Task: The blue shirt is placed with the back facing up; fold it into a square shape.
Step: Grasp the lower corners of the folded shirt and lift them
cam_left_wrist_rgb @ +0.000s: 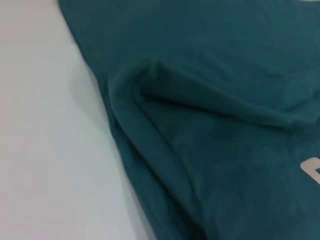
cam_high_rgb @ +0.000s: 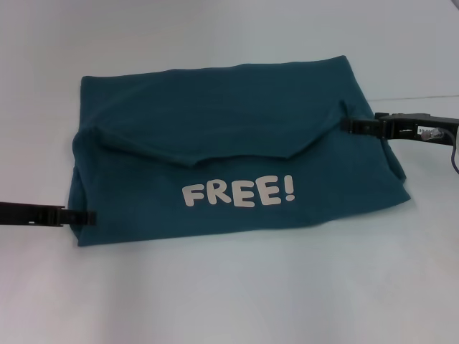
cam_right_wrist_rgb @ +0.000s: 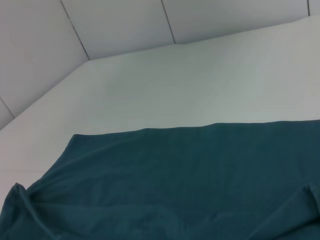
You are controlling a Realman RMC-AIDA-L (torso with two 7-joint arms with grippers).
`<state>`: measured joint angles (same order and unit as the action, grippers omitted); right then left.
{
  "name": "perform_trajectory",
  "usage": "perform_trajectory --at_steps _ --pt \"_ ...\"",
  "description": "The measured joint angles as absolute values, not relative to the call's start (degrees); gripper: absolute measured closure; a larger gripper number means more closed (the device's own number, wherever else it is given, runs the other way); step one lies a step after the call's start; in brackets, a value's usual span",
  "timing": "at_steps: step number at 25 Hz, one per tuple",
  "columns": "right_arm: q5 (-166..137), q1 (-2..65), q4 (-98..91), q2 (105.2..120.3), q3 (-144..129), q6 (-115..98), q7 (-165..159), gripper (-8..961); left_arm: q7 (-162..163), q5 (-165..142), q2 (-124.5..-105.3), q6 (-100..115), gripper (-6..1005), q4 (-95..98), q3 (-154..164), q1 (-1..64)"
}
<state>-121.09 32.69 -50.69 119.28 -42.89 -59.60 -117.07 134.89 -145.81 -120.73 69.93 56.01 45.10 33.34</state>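
The left end effector (cam_high_rgb: 84,216) sits at the near left edge and the right end effector (cam_high_rgb: 350,125) at the right edge of the soft dark teal-blue shirt (cam_high_rgb: 237,154); whether either grips is unclear. The shirt lies partly folded on the white worktop (cam_high_rgb: 229,294), its white "FREE!" print (cam_high_rgb: 238,193) upward.

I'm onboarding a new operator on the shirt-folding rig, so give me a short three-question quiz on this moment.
1. True or false: the blue shirt is plain, with no print showing.
2. Which gripper is at the shirt's edge nearer the robot? A) left gripper B) right gripper C) neither
3. Fill in: a flap of fabric lies folded over just above the white word ____.

Key
1. False: white lettering shows on the upper face.
2. A: the left gripper is at the shirt's near left corner, while the right gripper is at the right edge, farther back, where the flap ends.
3. FREE!
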Motion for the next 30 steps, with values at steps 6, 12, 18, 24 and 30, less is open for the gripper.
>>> perform_trajectory --at_steps 6,12,18,24,30 --pt "-121.1 32.6 -50.7 119.27 -42.9 -59.6 -117.3 33 134.9 -146.2 -120.49 70.9 127 54.3 45.0 34.6" --pt "-121.1 32.7 -50.6 119.32 -43.1 -59.6 -117.3 34 134.9 -146.3 -119.67 71.1 140 51.6 44.7 35.8" --pt "-121.1 32.8 -50.6 119.47 -43.6 -59.7 -117.4 35 134.9 -146.5 -119.46 70.5 152 50.6 45.0 36.2" --pt "-121.1 32.8 -50.4 119.53 -43.7 -59.7 -117.4 35 134.8 -147.1 -119.44 69.8 165 48.8 45.0 36.8" --pt "-121.1 32.7 -50.2 119.53 -44.2 -59.7 -117.4 34 134.7 -147.1 -119.44 69.5 178 48.0 45.0 37.4"
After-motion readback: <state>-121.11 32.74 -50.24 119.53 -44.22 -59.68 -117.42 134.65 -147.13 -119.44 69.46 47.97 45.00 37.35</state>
